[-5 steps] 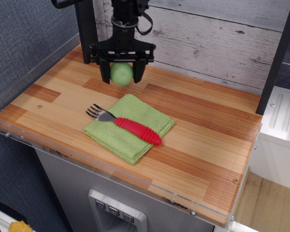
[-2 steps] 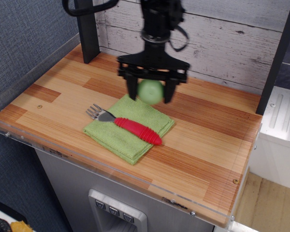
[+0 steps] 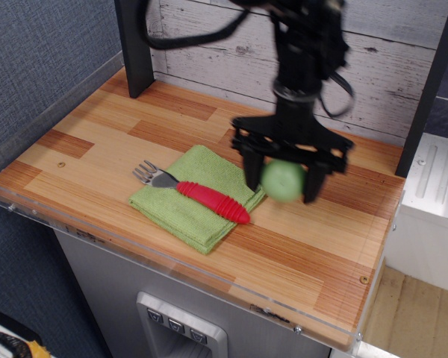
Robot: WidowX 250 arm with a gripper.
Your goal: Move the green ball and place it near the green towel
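The pale green ball [image 3: 284,180] sits between the two black fingers of my gripper [image 3: 284,183], which is shut on it and holds it just above the wooden tabletop, right of the towel's right corner. The green towel [image 3: 187,212] lies folded at the middle left of the table, with a fork lying across it. The arm comes down from the top of the view and is blurred by motion.
A fork with a red handle [image 3: 212,202] lies on the towel. A dark post [image 3: 133,45] stands at the back left and another [image 3: 427,89] at the right edge. A clear raised lip [image 3: 52,101] runs along the table's left side and front. A plank wall is behind.
My gripper has carried the ball from the back left of the table, over the towel's far corner, to the right and toward the front.
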